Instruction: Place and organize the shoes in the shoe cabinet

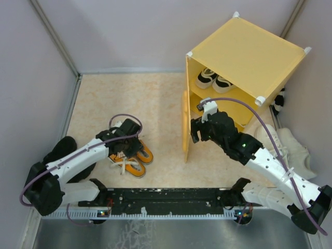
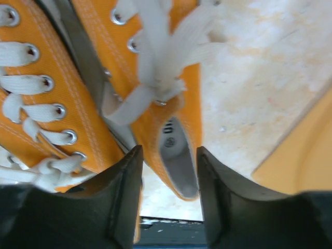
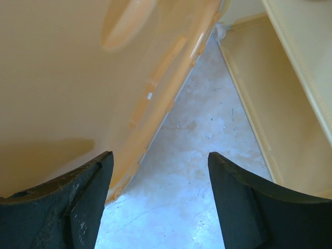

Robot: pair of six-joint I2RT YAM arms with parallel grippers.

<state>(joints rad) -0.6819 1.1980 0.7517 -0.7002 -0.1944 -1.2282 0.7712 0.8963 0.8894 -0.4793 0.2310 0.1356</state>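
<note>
Pale grey walls (image 1: 129, 31), beige marbled floor (image 1: 135, 98), even light

The yellow shoe cabinet (image 1: 249, 54) stands at the far right, turned at an angle, its door (image 1: 185, 124) swung open. 2 black-and-white sneakers (image 1: 215, 80) sit side by side on its inner shelf (image 1: 228, 96). The orange pair (image 1: 132, 158), white-laced, lies together left of the door. The off-white sneakers (image 1: 293, 148) lie just right of the cabinet.

Left pincer (image 1: 125, 147) over orange shoes (image 1: 143, 154), seemingly touching.
</note>
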